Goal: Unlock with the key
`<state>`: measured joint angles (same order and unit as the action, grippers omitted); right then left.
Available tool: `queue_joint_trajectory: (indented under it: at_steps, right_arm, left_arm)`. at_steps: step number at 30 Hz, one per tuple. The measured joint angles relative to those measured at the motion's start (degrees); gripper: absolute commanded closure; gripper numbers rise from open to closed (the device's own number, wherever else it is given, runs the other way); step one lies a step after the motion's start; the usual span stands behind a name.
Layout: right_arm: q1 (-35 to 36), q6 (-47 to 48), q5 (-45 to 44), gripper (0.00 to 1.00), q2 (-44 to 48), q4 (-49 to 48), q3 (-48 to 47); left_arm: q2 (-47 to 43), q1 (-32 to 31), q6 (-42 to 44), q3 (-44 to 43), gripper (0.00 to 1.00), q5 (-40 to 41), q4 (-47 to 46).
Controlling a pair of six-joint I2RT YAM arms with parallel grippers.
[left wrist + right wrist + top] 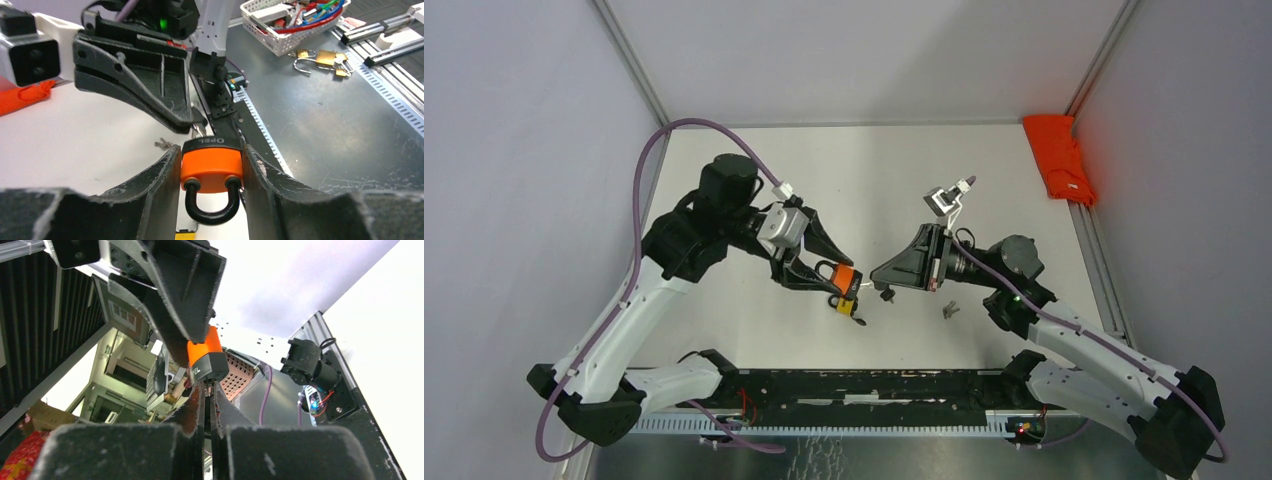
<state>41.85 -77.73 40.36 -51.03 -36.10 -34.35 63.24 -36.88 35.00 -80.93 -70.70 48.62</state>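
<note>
Left tool point(840, 275): closed on the orange padlock point(212, 167), one finger flat against each side of the body, holding it in the air above the middle of the white tabletop point(874, 170). The black shackle point(210, 206) was seated in the body at both legs and pointed back toward the left wrist.

Right tool point(876, 274): narrow, with its fingers pinched together on the key point(198, 131). We saw the key's tip meet the black keyway end of the padlock; we could not tell how far in it sat.

White lettering on that black end appeared to read "OPEL".

Directly below the padlock, a small yellow-and-black object point(846, 306) lay on the tabletop. A loose bunch of small keys point(948, 310) lay near the right arm.

We found open tabletop on the far side of both tools, up to the back wall. Aluminium rails point(1096, 250) bounded the sides, and a black slotted strip point(874, 385) ran along the near edge. An orange cloth point(1059, 155) sat in the far right corner, well apart from the tools.
</note>
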Motion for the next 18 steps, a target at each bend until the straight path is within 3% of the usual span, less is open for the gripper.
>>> queue_joint_trajectory:
  at_steps: [9, 18]
  right_arm:
    - [-0.17, 1.09, -5.77, 1.0, -2.97, 2.45, -0.52]
    - [-2.43, 1.55, -10.97, 1.0, -6.14, -0.33, -0.52]
  left_arm:
    - [-0.44, -0.24, -14.75, 4.35, 0.98, 5.27, -18.05]
    - [0.52, -0.09, -18.73, 6.88, 0.98, 14.03, -26.88]
